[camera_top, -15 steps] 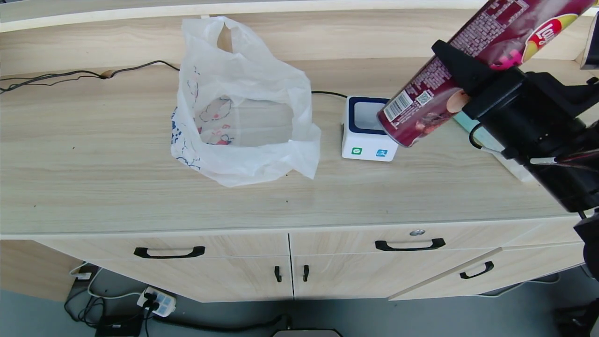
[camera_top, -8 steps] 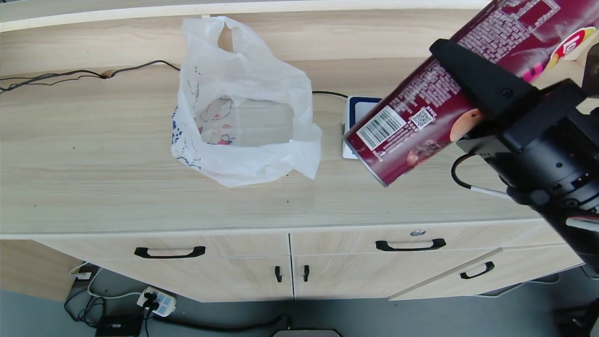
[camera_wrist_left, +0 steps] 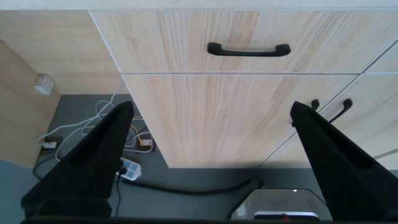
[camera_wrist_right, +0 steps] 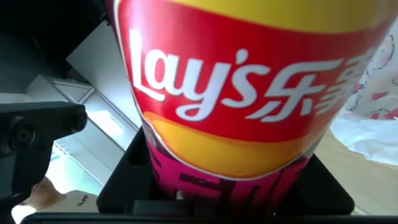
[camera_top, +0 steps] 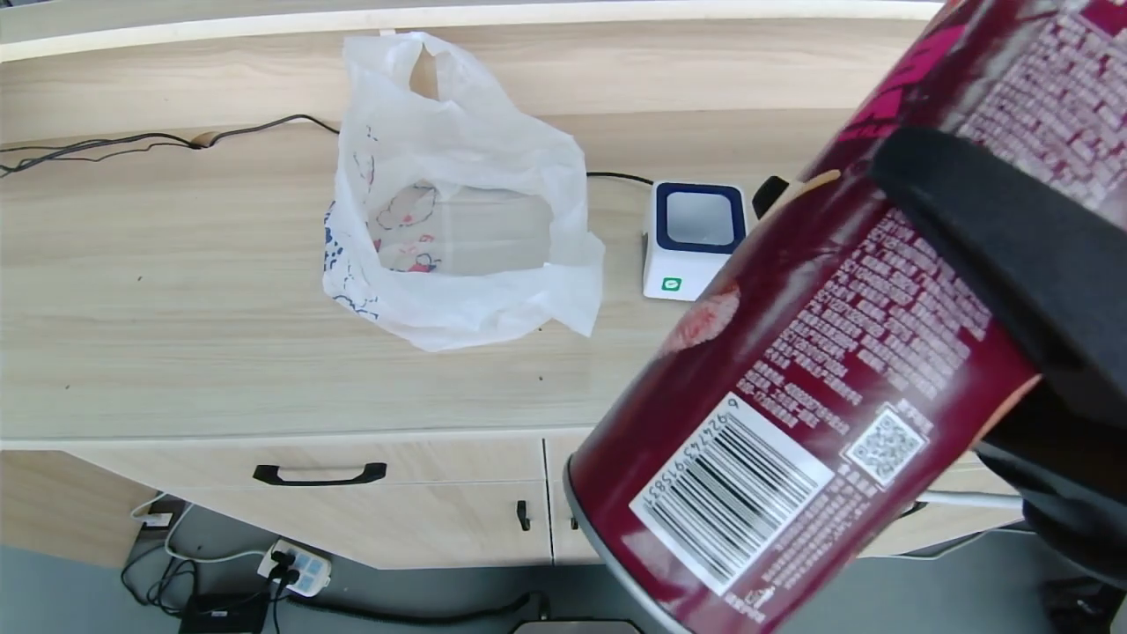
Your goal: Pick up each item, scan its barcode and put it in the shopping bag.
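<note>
- My right pincer [camera_top: 832, 172] is clamped on the can [camera_top: 792, 396]. One black finger [camera_top: 995, 255] lies across the printed side, and the tip of the other peeks out behind the can at upper right of the head frame.
- The can fills the right half of the head frame. It is tilted, with its rimmed base at lower centre and its far end running off the upper right corner.
- Its barcode [camera_top: 731, 502] faces up at the camera, not at the scanner [camera_top: 696, 238]. The scanner sits on the counter [camera_top: 176, 308] right of centre, just beside the bag [camera_top: 458, 202].
- I judge the can to be a light, stiff tube with a smooth, rather slippery skin and brittle contents.
- It should be held across the round body near the middle, firmly but without denting. Gripped near an end, its length would lever it loose.
- My right arm is raised high and close to the camera, holding the can well above the counter.
- My left pincer [camera_wrist_left: 217, 174] is spread wide and holds nothing. It hangs low before the cabinet front, near a drawer handle [camera_wrist_left: 249, 50].
</note>
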Controlling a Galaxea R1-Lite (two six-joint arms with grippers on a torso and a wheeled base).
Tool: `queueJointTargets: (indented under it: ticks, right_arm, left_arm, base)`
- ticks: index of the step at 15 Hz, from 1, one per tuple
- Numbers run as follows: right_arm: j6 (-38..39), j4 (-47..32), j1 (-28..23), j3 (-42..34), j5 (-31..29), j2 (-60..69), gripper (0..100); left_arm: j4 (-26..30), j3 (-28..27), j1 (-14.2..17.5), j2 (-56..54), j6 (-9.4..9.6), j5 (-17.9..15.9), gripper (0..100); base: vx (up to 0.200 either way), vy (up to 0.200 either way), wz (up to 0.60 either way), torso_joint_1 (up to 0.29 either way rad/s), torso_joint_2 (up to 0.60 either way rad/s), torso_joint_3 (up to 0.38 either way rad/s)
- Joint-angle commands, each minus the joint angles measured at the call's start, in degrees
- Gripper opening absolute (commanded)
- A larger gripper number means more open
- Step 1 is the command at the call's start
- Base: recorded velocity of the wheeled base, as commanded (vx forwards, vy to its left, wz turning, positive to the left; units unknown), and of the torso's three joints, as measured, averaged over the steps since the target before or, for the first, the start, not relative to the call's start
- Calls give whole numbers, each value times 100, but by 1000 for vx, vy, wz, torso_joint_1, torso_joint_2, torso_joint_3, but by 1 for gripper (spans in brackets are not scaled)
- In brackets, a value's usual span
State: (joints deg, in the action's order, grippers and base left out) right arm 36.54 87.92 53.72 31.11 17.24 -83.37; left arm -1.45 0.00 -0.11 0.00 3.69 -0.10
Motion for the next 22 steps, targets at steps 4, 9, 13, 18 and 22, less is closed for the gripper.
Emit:
queueJointTargets:
  ticks: [4,9,13,18,22]
  right_arm:
    - [627,-3,217,475,8,-179,0]
    - [767,-3,428,598,60,-267,0]
    - [82,-143,-11,756,-80,-522,0]
    - [-3249,-2139,-2068,2022,-98,-733,0]
    - [-5561,-2903,-2428,3419,-71,-1287,0]
  left_arm:
    - [-4,0,2,9,17,1,100]
    - [-4,0,2,9,17,1,100]
    - [-4,0,2,9,17,1,100]
    - [4,0,2,9,0,1,100]
    - [4,0,2,9,0,1,100]
  base:
    - [0,0,0,0,0,0]
    - [0,0,0,0,0,0]
    - [0,0,0,0,0,0]
    - [0,0,0,0,0,0]
    - [0,0,0,0,0,0]
